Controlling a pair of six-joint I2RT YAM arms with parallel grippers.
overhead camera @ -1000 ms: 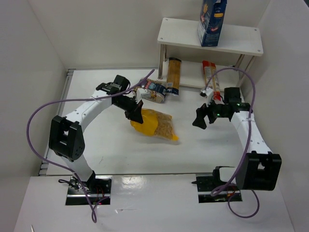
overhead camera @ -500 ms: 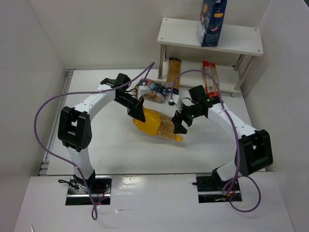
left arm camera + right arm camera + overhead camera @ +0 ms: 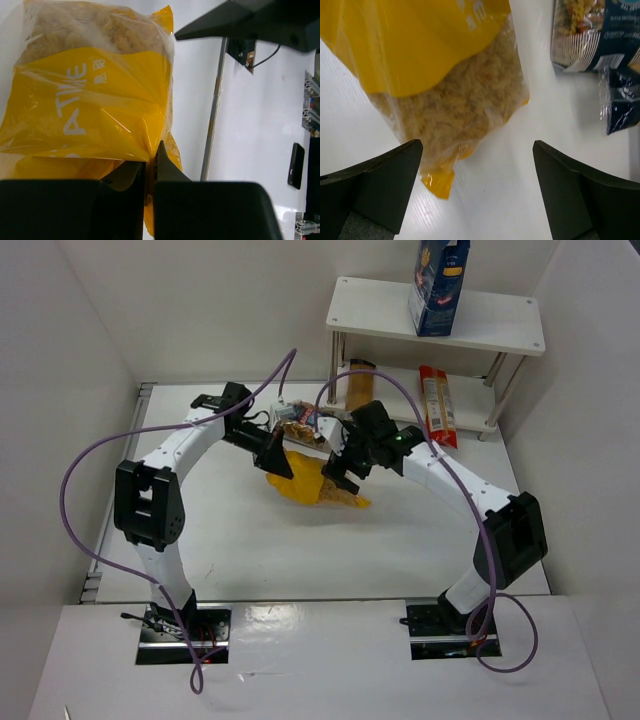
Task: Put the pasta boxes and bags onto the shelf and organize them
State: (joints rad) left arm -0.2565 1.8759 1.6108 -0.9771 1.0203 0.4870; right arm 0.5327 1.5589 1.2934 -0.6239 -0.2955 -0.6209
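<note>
My left gripper [image 3: 278,466] is shut on the yellow end of the large yellow bag [image 3: 305,484], pinching its edge [image 3: 150,160]; the bag's clear half shows beige pasta [image 3: 90,30]. My right gripper [image 3: 338,472] is open just over the bag's clear end [image 3: 465,110], its fingers [image 3: 375,180] wide apart on both sides. The smaller clear bag with dark-blue label [image 3: 600,35] lies behind them, partly hidden in the top view [image 3: 296,421]. The dark-blue carton [image 3: 438,285] stands on the white shelf's top board [image 3: 380,310]. The yellow-and-blue pack [image 3: 358,390] and red pack [image 3: 437,405] lie on the lower board.
White walls close in the table on the left, back and right. The shelf's thin metal legs [image 3: 497,395] stand at the back right. Purple cables [image 3: 90,475] loop off both arms. The table's near edge [image 3: 212,120] shows in the left wrist view.
My right arm has swung left from the shelf side to the clear end of the yellow bag. My left gripper has kept its hold and shifted the bag slightly back and left.
</note>
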